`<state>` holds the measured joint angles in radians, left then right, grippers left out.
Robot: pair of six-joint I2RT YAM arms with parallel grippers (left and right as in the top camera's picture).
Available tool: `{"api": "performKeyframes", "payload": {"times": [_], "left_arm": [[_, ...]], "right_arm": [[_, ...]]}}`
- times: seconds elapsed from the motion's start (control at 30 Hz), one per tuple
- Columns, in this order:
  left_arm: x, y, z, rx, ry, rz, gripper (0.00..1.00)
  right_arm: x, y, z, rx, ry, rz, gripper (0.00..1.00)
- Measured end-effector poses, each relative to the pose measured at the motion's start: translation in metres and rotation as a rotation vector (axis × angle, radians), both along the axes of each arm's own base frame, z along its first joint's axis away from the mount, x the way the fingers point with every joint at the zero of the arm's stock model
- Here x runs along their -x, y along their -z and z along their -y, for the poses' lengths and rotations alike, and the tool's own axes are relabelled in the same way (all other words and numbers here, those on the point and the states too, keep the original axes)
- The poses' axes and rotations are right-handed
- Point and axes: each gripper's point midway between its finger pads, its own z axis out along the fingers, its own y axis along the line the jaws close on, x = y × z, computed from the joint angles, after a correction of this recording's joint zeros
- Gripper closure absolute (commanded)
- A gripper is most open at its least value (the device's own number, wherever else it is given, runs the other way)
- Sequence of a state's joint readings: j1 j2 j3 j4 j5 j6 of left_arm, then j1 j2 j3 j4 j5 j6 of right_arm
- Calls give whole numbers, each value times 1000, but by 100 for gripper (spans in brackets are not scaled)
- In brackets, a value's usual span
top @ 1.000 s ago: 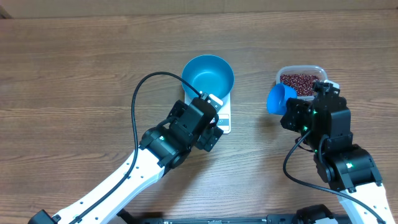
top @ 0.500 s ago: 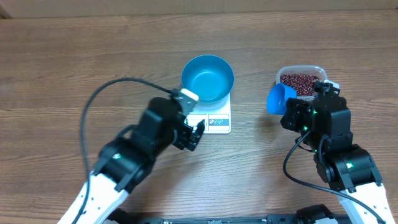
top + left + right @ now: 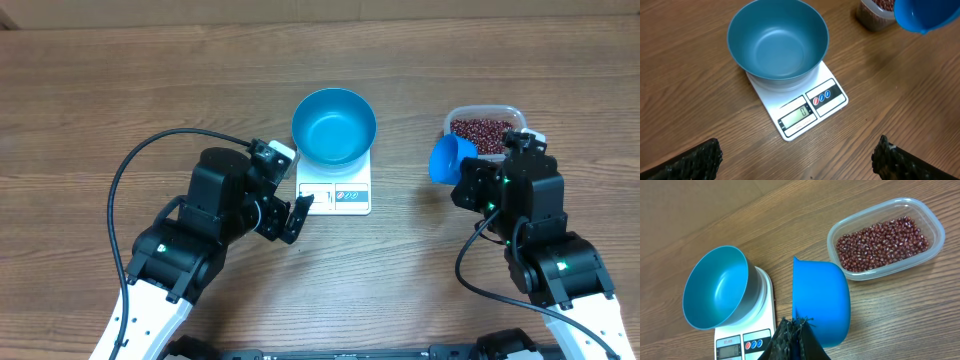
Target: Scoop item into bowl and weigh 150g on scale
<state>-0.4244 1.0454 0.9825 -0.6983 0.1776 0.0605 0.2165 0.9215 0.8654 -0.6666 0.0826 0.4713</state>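
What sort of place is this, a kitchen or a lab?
Likely a robot lab bench, not a kitchen: robot arms, left and right, at a wooden table, with a scale, bowl and tub of beans.

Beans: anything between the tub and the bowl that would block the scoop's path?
Nothing visible. Bare table lies between the beans and the bowl on the scale. The scoop, held by the right tool, sits beside their tub. The left tool is open, left of the scale.

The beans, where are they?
Overhead, the beans lie in the clear tub on the right, beside the blue scoop held by the right gripper.
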Motion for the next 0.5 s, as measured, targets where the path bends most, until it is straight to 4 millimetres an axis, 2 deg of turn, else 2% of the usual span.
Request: {"api": "performKeyframes", "payload": {"times": [0.5], "left_arm": [[3,4,-7,-53,77,15,1]], "right_arm": [[0,0,0,0,0,0,96]]}}
